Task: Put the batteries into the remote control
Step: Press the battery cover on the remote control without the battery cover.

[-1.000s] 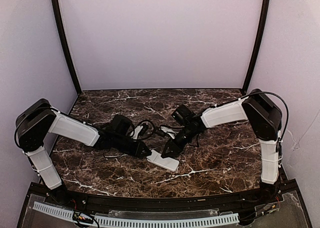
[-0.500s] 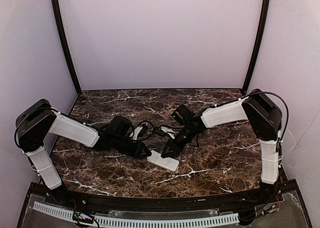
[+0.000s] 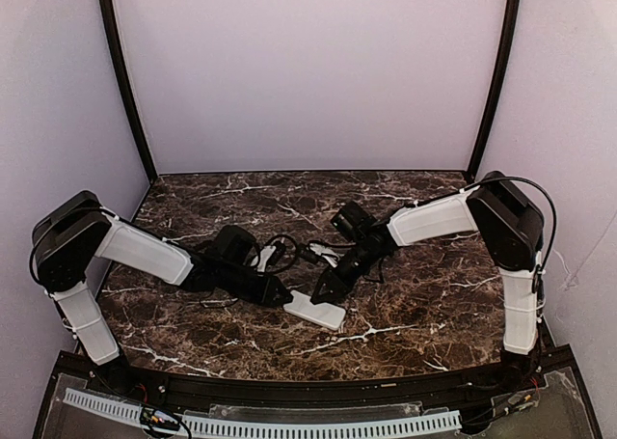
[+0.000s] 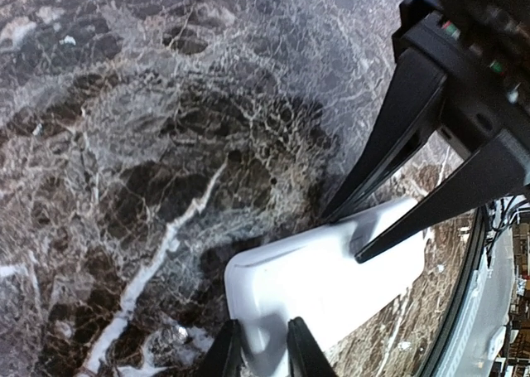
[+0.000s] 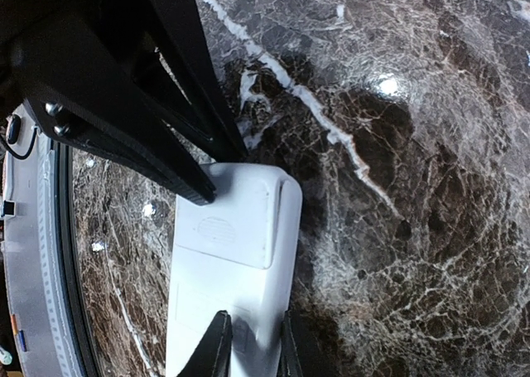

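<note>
The remote control (image 3: 315,310) lies on the marble table with its plain white back up. A cover panel with a ribbed oval (image 5: 217,228) sits on that back. My left gripper (image 3: 281,292) is at the remote's left end. In the left wrist view its nearly closed fingers (image 4: 258,354) pinch a corner of the remote (image 4: 331,286). My right gripper (image 3: 324,287) is at the middle of one long edge. In the right wrist view its fingers (image 5: 250,345) close narrowly on the remote's long edge (image 5: 236,302). No batteries are in view.
The two grippers face each other over the remote, their tips close together. The left gripper's fingers (image 5: 178,137) show in the right wrist view and the right gripper's fingers (image 4: 389,178) in the left wrist view. The table's front rail (image 3: 308,391) is just past the remote.
The left forearm has shifted very slightly. The remote and the right arm stay where they were.
</note>
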